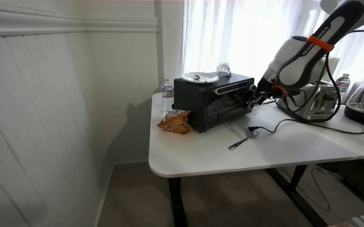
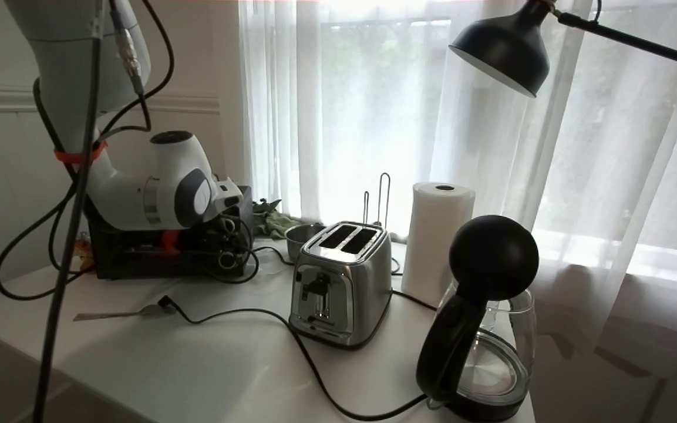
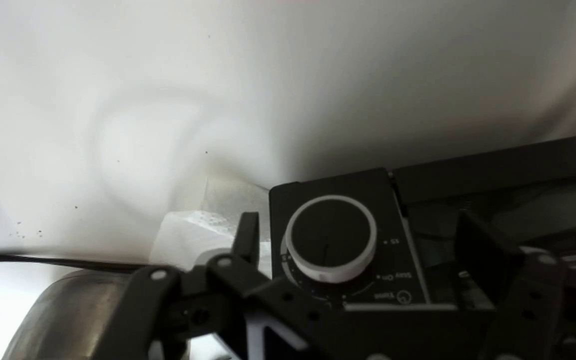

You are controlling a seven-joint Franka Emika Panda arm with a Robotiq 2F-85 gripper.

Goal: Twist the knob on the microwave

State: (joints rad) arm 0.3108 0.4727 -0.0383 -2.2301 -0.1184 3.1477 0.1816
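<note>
Microwave knob [image 3: 331, 235] near panel edge [image 3: 275, 215], hand [image 3: 358, 225] spread, gaps alongside

Inside the gripper [image 3: 362, 240], gaps show on either side of the timer knob [image 3: 331, 235], though depth is hard to judge. Beside the gripper, open counter [image 2: 270, 288] parts the microwave [image 1: 215, 107] from the two-slot toaster [image 2: 344, 282]; lower down lie a spoon [image 1: 237, 143] and a plug [image 1: 252, 128].
</note>
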